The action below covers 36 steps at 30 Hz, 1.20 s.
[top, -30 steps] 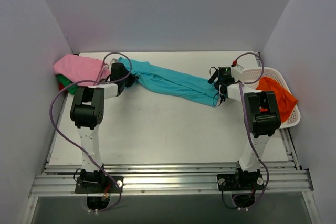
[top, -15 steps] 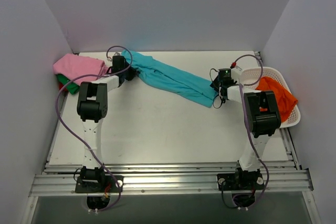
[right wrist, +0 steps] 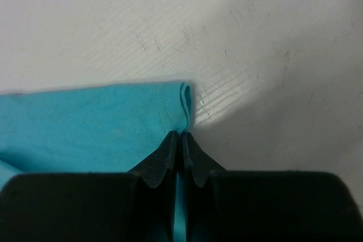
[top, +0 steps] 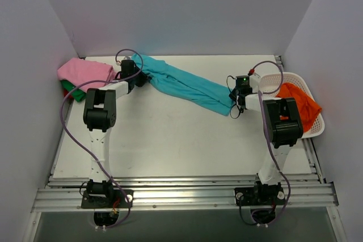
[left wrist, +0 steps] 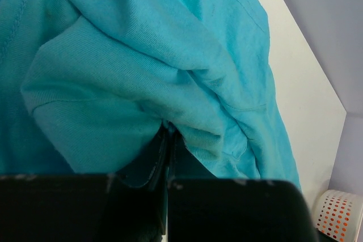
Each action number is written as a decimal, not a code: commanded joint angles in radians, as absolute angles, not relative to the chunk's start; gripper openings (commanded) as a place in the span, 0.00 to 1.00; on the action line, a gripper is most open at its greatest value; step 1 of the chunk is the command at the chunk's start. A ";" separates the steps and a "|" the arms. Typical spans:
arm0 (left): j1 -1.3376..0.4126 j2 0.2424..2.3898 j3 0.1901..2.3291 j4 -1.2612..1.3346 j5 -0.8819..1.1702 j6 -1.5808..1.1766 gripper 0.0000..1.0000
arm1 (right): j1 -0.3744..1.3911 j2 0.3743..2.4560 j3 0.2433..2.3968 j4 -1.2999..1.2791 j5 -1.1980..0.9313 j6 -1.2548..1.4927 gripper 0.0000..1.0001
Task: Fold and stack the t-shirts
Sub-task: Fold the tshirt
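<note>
A teal t-shirt [top: 181, 83] lies stretched in a long band across the back of the table, from upper left down to the right. My left gripper [top: 138, 75] is shut on its bunched left end [left wrist: 187, 123]; cloth fills the left wrist view. At the band's right end, my right gripper [top: 233, 101] is shut on the hemmed corner [right wrist: 178, 109], which runs down between its pressed-together fingers [right wrist: 164, 157]. A pink t-shirt [top: 85, 73] lies on top of a green t-shirt [top: 70, 90] at the far left. An orange t-shirt [top: 300, 106] sits in the basket.
The white lattice basket [top: 315, 130] stands at the right edge, just beside my right arm. A strip of red cloth [top: 67, 94] shows under the green shirt. Grey walls close in the table on three sides. A metal rail [top: 181, 196] runs along the near edge.
My right gripper has shut on the teal t-shirt's right corner. The left gripper has carried the shirt's left end slightly farther back.
</note>
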State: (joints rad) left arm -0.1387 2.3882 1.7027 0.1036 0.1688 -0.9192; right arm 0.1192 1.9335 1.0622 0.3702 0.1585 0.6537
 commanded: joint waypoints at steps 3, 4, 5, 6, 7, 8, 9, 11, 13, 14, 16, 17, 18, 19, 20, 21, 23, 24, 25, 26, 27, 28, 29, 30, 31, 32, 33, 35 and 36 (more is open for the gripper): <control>-0.123 2.416 1.729 0.051 0.193 -0.879 0.02 | 0.136 1.985 1.072 0.390 0.140 0.650 0.00; -0.121 2.421 1.733 0.049 0.196 -0.874 0.02 | 0.140 1.985 1.069 0.391 0.141 0.650 0.00; -0.118 2.425 1.741 0.035 0.196 -0.870 0.02 | 0.144 1.976 1.057 0.390 0.149 0.650 0.00; -0.117 2.433 1.755 0.025 0.204 -0.864 0.02 | 0.146 1.970 1.049 0.390 0.153 0.652 0.00; -0.117 2.453 1.799 0.011 0.210 -0.848 0.02 | 0.149 1.961 1.040 0.390 0.156 0.653 0.00; -0.115 2.467 1.828 -0.044 0.218 -0.842 0.02 | 0.150 1.939 1.017 0.390 0.160 0.658 0.00; -0.115 2.482 1.859 -0.060 0.227 -0.835 0.02 | 0.155 1.927 1.005 0.393 0.164 0.660 0.00; -0.117 2.529 1.957 -0.099 0.264 -0.809 0.02 | 0.164 1.887 0.977 0.396 0.170 0.664 0.00; -0.120 2.583 2.066 -0.139 0.296 -0.781 0.02 | 0.186 1.855 0.934 0.393 0.193 0.666 0.00; -0.123 2.600 2.098 -0.173 0.304 -0.770 0.02 | 0.195 1.820 0.921 0.387 0.202 0.669 0.00; -0.126 2.646 2.160 -0.207 0.320 -0.743 0.02 | 0.230 1.787 0.887 0.377 0.225 0.675 0.00; -0.127 2.663 2.210 -0.231 0.328 -0.736 0.02 | 0.244 1.752 0.878 0.362 0.233 0.678 0.00; -0.127 2.675 2.233 -0.242 0.339 -0.729 0.02 | 0.261 1.734 0.868 0.354 0.244 0.687 0.00; -0.127 2.704 2.259 -0.258 0.347 -0.712 0.02 | 0.296 1.717 0.853 0.345 0.255 0.695 0.00; -0.127 2.720 2.311 -0.285 0.365 -0.706 0.02 | 0.314 1.682 0.845 0.324 0.276 0.702 0.00; -0.127 2.749 2.339 -0.297 0.379 -0.689 0.02 | 0.339 1.665 0.838 0.315 0.285 0.716 0.00; -0.127 2.779 2.420 -0.328 0.415 -0.672 0.03 | 0.425 1.615 0.810 0.286 0.331 0.736 0.00; -0.126 2.807 2.446 -0.339 0.428 -0.655 0.03 | 0.460 1.602 0.801 0.278 0.347 0.745 0.00; -0.124 2.819 2.473 -0.350 0.443 -0.647 0.03 | 0.530 1.576 0.783 0.267 0.363 0.771 0.00; -0.124 2.839 2.509 -0.359 0.468 -0.632 0.04 | 0.564 1.563 0.773 0.252 0.388 0.782 0.00; -0.121 2.839 2.522 -0.360 0.483 -0.632 0.05 | 0.598 1.551 0.766 0.244 0.397 0.794 0.00; -0.120 2.853 2.534 -0.360 0.500 -0.623 0.09 | 0.629 1.530 0.753 0.230 0.408 0.819 0.00; -0.118 2.858 2.546 -0.364 0.517 -0.618 0.11 | 0.696 1.519 0.749 0.226 0.420 0.825 0.00; -0.117 2.859 2.560 -0.367 0.546 -0.605 0.15 | 0.725 1.508 0.747 0.212 0.452 0.834 0.00; -0.117 2.856 2.560 -0.367 0.561 -0.595 0.19 | 0.753 1.491 0.747 0.198 0.468 0.848 0.00; -0.120 2.852 2.560 -0.376 0.580 -0.582 0.28 | 0.806 1.485 0.744 0.184 0.477 0.865 0.00; -0.120 2.847 2.560 -0.388 0.580 -0.568 0.35 | 0.834 1.476 0.744 0.178 0.497 0.873 0.00; -0.121 2.823 2.559 -0.460 0.591 -0.517 0.68 | 0.891 1.465 0.745 0.155 0.518 0.900 0.00; -0.121 2.800 2.554 -0.484 0.586 -0.479 0.81 | 0.946 1.465 0.750 0.147 0.526 0.911 0.00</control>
State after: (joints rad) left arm -0.1211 2.8231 2.5454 -0.3050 0.5758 -0.6003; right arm 0.8715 1.5112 0.7532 0.2153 0.4232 0.8444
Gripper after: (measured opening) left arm 0.688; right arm 0.009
